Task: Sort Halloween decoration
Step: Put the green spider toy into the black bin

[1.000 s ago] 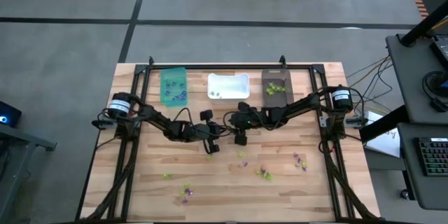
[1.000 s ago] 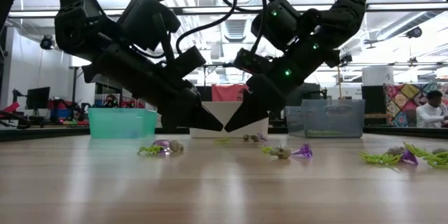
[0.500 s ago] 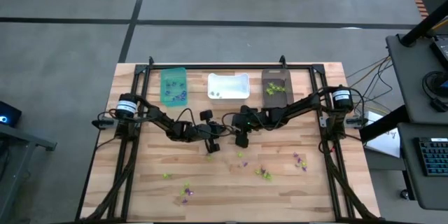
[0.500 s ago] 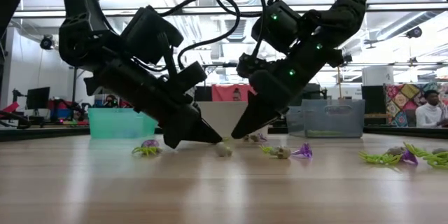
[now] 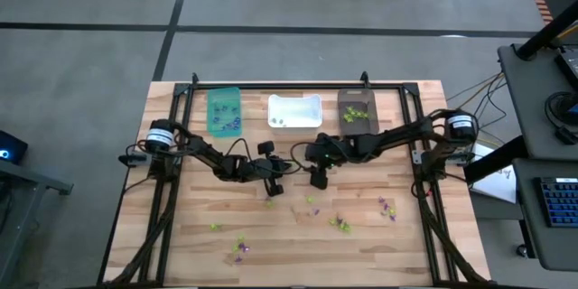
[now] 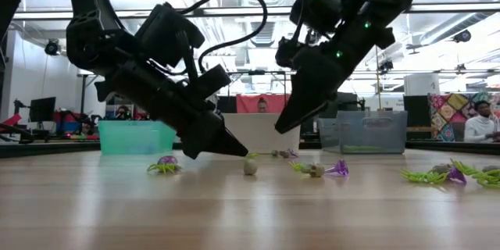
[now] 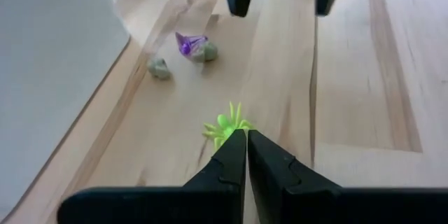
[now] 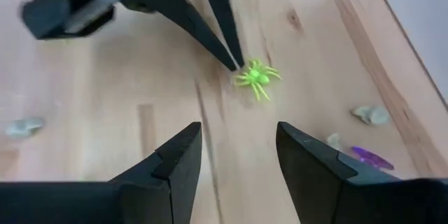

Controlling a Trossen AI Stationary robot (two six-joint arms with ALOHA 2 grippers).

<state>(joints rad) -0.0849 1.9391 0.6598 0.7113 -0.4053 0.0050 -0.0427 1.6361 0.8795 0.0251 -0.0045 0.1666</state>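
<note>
A lime-green spider trinket [image 7: 225, 127] [image 8: 257, 77] lies flat on the wood between my two grippers. My left gripper [image 7: 246, 136] [image 6: 244, 154] is shut, and its tips are down at the table right beside the spider. My right gripper [image 8: 241, 157] [image 6: 283, 125] is open and hangs above the table, facing the spider from the other side. Pale greyish trinkets [image 7: 159, 68] and a purple one [image 7: 190, 42] lie close by. More trinkets [image 5: 340, 223] are scattered toward the near edge. My left gripper has its shut fingertips [image 8: 236, 61] at the edge of the lime-green spider, slanting down from the table's left. The spider lies flat on the table. I cannot tell whether a leg is caught between the tips or whether they only touch it.
The teal bin [image 5: 223, 111], white bin [image 5: 294, 111] and dark brown bin [image 5: 356, 108] stand in a row at the far edge, each holding a few trinkets. A pale trinket [image 6: 250, 167] lies just in front of the left gripper. A person sits in the room behind the table.
My right gripper has risen clear of the table and drawn back a little toward the right. My left gripper has tipped lower, bringing its shut tips down to the wood. A pale trinket now lies apart from the purple and green ones, near the left gripper's tips.
</note>
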